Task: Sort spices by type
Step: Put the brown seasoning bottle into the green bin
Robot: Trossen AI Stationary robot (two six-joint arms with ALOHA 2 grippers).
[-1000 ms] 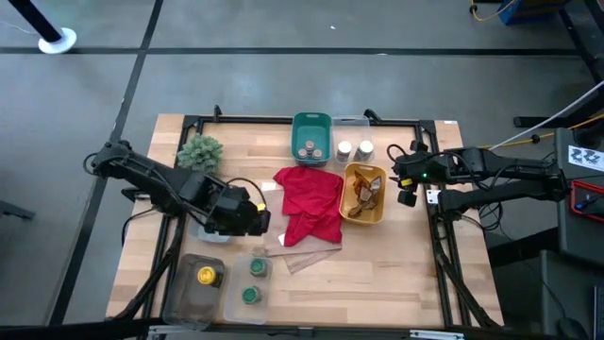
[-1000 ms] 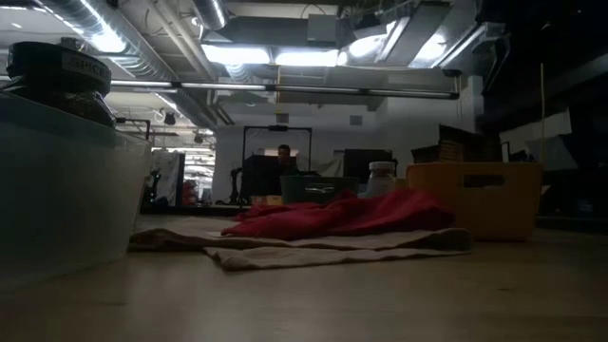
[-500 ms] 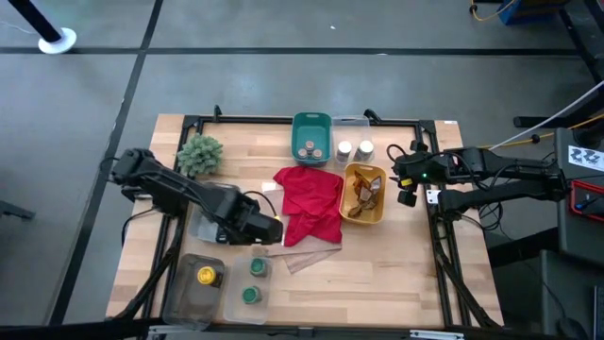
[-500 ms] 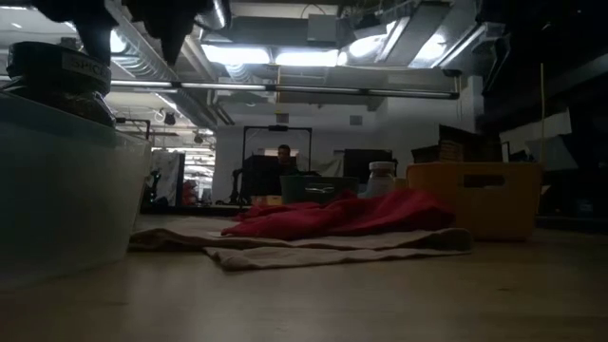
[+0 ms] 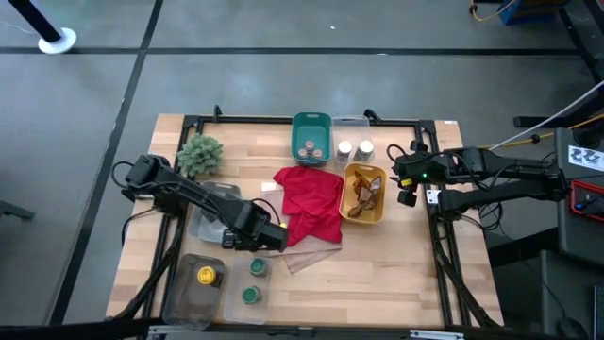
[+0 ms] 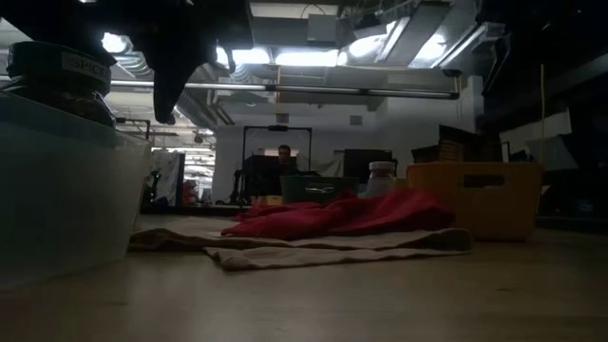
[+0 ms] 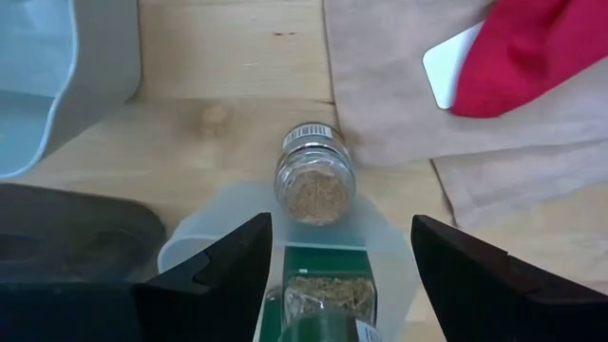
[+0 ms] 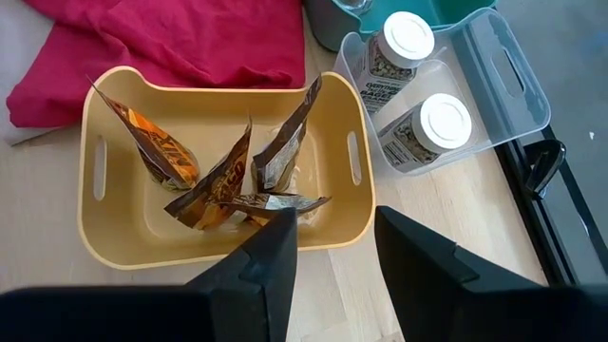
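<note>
My left gripper [image 7: 342,228] is open and points down over the far end of a clear bin [image 7: 385,237]; it touches nothing. A glass jar of tan spice [image 7: 314,177] lies on its side on the table, just past the bin's rim. In the bin are two green-lidded jars. My right gripper [image 8: 332,228] waits open above the table's right side, over a yellow bin [image 8: 114,237] of brown foil packets [image 8: 223,185]. White-lidded jars [image 8: 410,38] stand in a clear bin.
A red cloth [image 5: 310,203] lies mid-table on tan sheets [image 5: 307,257]. Behind it stands a teal bin [image 5: 311,123] with small tins. A grey bin [image 5: 184,297] with a yellow-lidded jar [image 5: 205,276] sits near left, a green plant [image 5: 200,153] far left.
My left gripper has come down and gone toward the table's right and near edges, from beside the red cloth to above the clear bin's far end. It has come into the low view from above. Its fingers have stayed open.
</note>
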